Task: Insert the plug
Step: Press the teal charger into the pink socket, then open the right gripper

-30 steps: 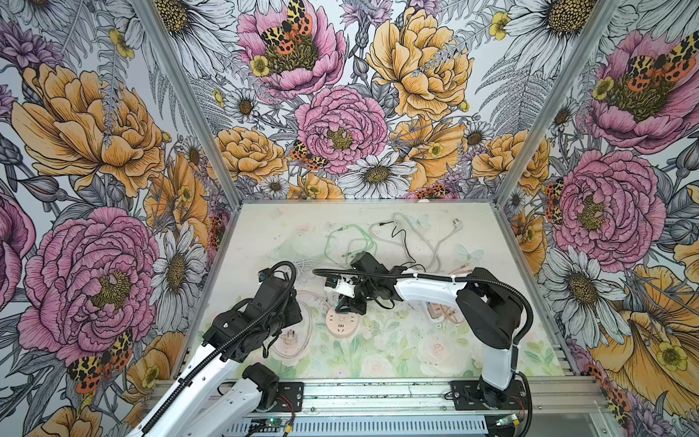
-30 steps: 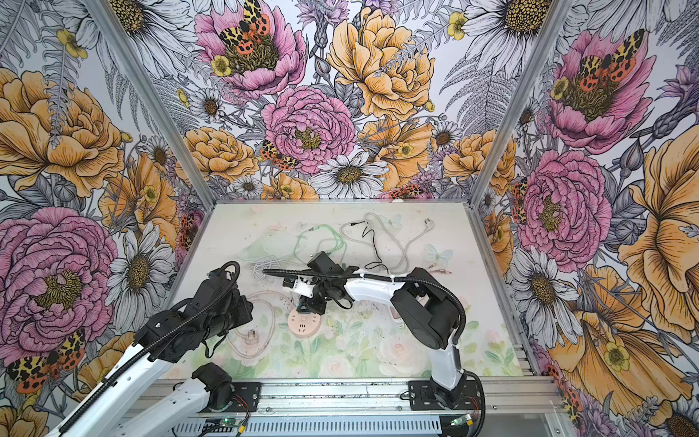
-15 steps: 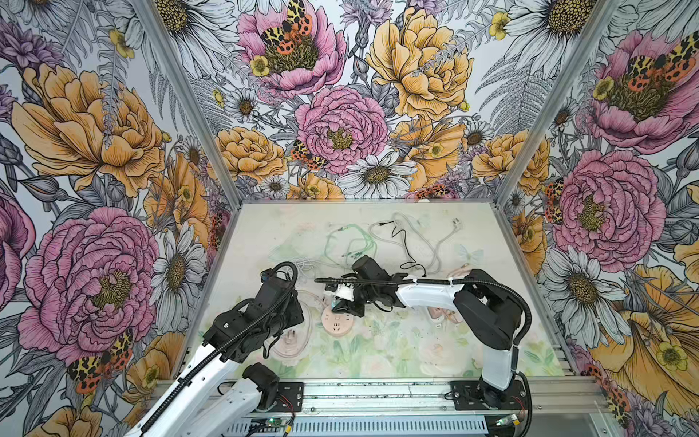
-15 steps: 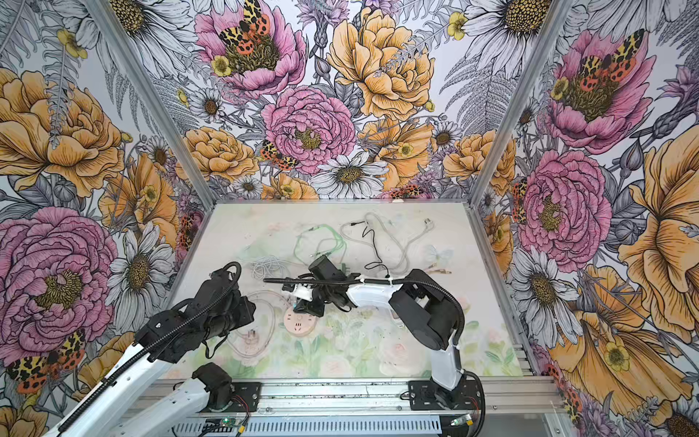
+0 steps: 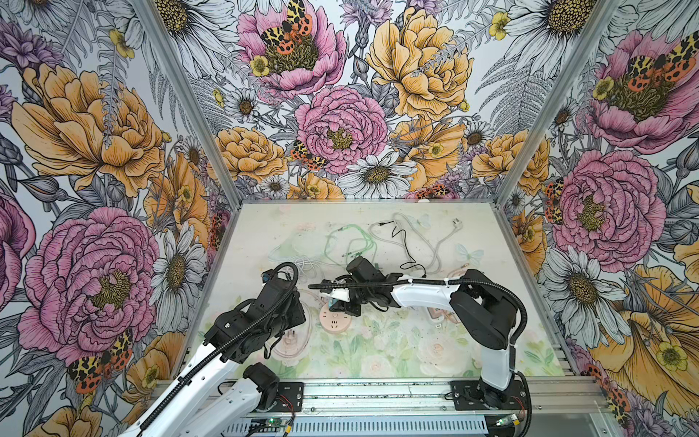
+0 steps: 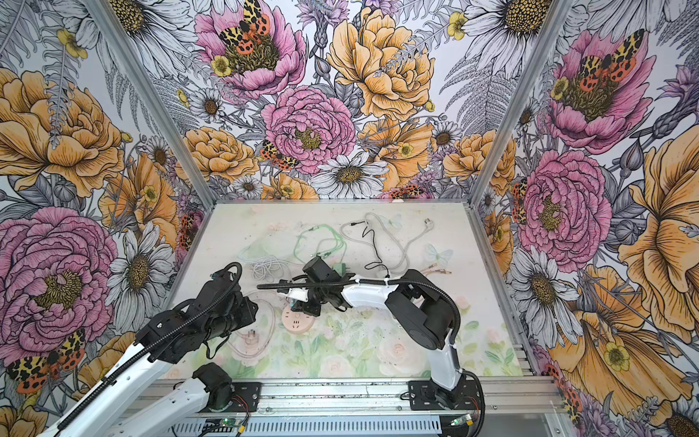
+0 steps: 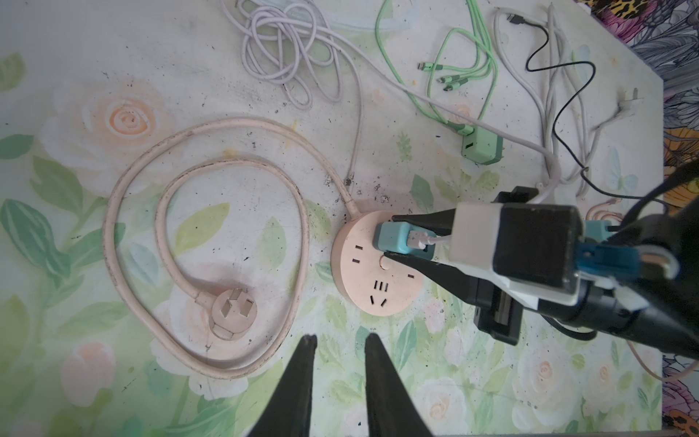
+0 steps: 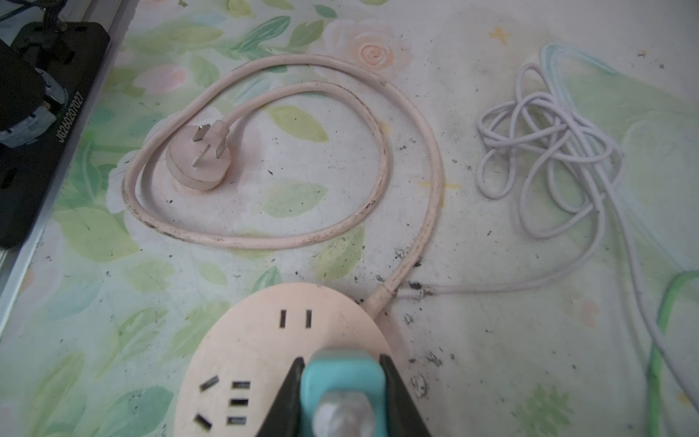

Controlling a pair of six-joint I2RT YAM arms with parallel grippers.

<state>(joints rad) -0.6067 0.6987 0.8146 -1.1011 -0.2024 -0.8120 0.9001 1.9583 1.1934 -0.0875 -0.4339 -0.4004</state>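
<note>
right pincer point(image 7: 389, 236) lower, plug point(image 8: 340, 374) touching socket point(image 7: 378, 287)

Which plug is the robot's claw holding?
The blue-green charger plug, pinched by the right gripper at the round pink socket. The green charger and pink plug lie free.

White arm links point(image 5: 420, 297), black joints point(image 5: 484, 321), black ribbed cable conduit point(image 5: 431, 282), black pointed fingers point(image 7: 299, 382)
</note>
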